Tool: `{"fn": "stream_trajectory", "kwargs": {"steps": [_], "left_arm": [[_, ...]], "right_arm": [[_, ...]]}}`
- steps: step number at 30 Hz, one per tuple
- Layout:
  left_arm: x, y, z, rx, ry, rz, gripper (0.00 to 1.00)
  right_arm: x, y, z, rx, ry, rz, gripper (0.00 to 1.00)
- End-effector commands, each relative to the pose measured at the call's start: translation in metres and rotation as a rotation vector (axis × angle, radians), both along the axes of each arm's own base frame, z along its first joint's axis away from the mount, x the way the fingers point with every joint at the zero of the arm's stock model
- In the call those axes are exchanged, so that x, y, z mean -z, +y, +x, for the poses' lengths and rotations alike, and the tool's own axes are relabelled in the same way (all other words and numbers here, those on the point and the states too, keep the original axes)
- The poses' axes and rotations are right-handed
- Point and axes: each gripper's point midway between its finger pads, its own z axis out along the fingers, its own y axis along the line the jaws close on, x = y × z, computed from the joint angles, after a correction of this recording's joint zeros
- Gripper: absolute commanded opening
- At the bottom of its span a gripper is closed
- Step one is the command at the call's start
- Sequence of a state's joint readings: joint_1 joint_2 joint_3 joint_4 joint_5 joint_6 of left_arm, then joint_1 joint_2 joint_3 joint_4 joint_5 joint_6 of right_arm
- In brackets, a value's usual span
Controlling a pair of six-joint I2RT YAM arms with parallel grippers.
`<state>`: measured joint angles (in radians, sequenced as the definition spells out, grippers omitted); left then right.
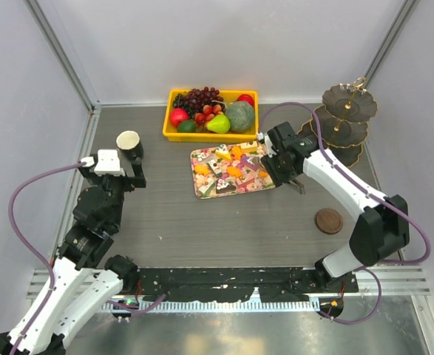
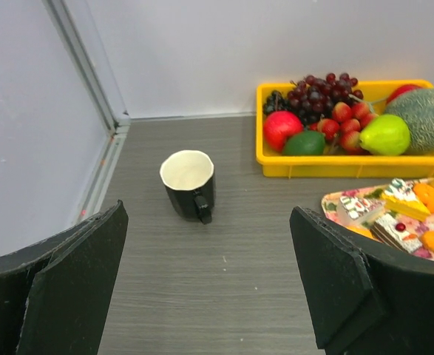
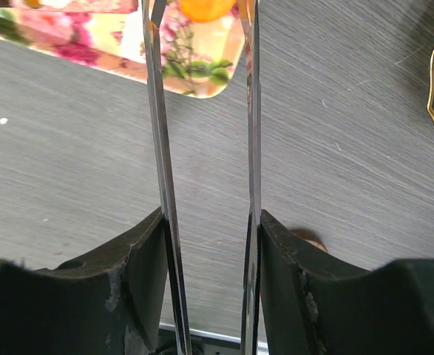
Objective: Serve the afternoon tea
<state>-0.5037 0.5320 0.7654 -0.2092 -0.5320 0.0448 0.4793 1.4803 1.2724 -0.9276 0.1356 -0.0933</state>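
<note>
no readable text, labels or numbers anywhere

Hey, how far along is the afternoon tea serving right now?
Nothing looks served yet: the tiered stand looks bare, and the pastries sit on the floral tray. In hand: the right gripper holds tongs with nothing between their tips. The left gripper is open, facing the black cup. Left: moving the pastries to the stand and setting out the cup.
</note>
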Motion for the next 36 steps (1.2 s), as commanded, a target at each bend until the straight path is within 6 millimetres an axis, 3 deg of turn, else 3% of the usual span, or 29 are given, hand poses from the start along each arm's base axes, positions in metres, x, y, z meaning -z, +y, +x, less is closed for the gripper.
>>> {"fn": "stream_trajectory", "kwargs": {"steps": [1,11,29,36], "left_arm": [[-0.029,0.024,-0.008,-0.107,-0.148,-0.035,0.99],[-0.036,0.036,-0.018,-0.154,-0.217,-0.071,0.99],[-0.032,0.031,-0.012,-0.135,-0.201,-0.061,0.99],[-0.032,0.031,-0.013,-0.135,-0.202,-0.063,0.99]], "right_arm": [[-0.007,-0.002,0.028,-0.04,-0.027,0.011,0.52],[0.001,0.007,0.047,-0.056,-0.004,0.056,0.53],[0.02,0.008,0.042,-0.067,0.047,0.049,0.55],[0.013,0.015,0.035,-0.091,0.045,0.101,0.56]]}}
